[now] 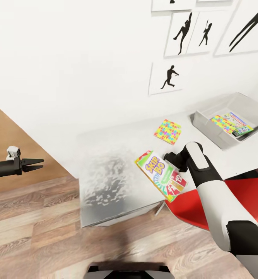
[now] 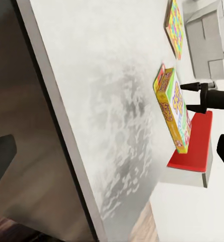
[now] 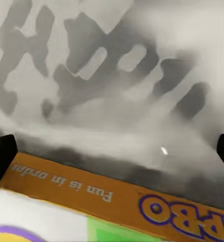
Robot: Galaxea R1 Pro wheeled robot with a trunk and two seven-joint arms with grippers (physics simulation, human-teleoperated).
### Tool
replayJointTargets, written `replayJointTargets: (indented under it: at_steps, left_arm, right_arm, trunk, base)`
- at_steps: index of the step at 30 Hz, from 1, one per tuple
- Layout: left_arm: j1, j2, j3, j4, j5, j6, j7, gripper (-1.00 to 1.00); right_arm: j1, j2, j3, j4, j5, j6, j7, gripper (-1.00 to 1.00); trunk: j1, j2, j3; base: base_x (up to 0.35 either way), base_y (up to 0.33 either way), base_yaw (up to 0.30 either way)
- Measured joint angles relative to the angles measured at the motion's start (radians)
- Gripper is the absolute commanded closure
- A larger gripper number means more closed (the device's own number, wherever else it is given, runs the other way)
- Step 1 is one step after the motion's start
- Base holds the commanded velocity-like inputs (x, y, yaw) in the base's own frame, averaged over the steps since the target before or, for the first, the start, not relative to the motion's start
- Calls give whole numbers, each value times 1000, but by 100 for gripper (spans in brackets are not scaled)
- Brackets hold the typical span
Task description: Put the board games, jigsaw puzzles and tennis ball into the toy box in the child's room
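The worktop [image 1: 117, 155] is light grey with a mottled darker grey reflection patch at centre frame. The Skip-Bo box [image 1: 161, 175] is printed in green, yellow, red and white, with an orange side edge carrying purple lettering in the right wrist view. The jigsaw puzzle [image 1: 168, 131] at upper centre carries an interlocking yellow, pink, blue and green pattern. The toy box [image 1: 206, 126] at upper right is light grey; a second multicoloured puzzle [image 1: 223, 123] and a blue printed box [image 1: 241, 128] lie inside. The chair seat [image 1: 198, 211] at lower right is red. The left hand [image 1: 33, 164] is black. The right arm [image 1: 210, 186] is white with black sections. The wall pictures [image 1: 171, 77] show black silhouettes on white. The floor [image 1: 36, 228] is brown wood plank.
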Motion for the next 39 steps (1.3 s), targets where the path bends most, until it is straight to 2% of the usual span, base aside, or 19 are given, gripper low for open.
replayJointTargets:
  at_steps: [16, 39]
  left_arm:
    - [0, 0, 0, 0, 0, 1, 0, -100]
    - [0, 0, 0, 0, 0, 0, 0, -100]
  right_arm:
    - [0, 0, 0, 2, 14, 10, -1, -100]
    - [0, 0, -1, 2, 12, 9, -1, -100]
  trunk:
    - [0, 0, 0]
    - [0, 0, 0]
  base:
    - [-80, 94, 0]
    - [-49, 116, 0]
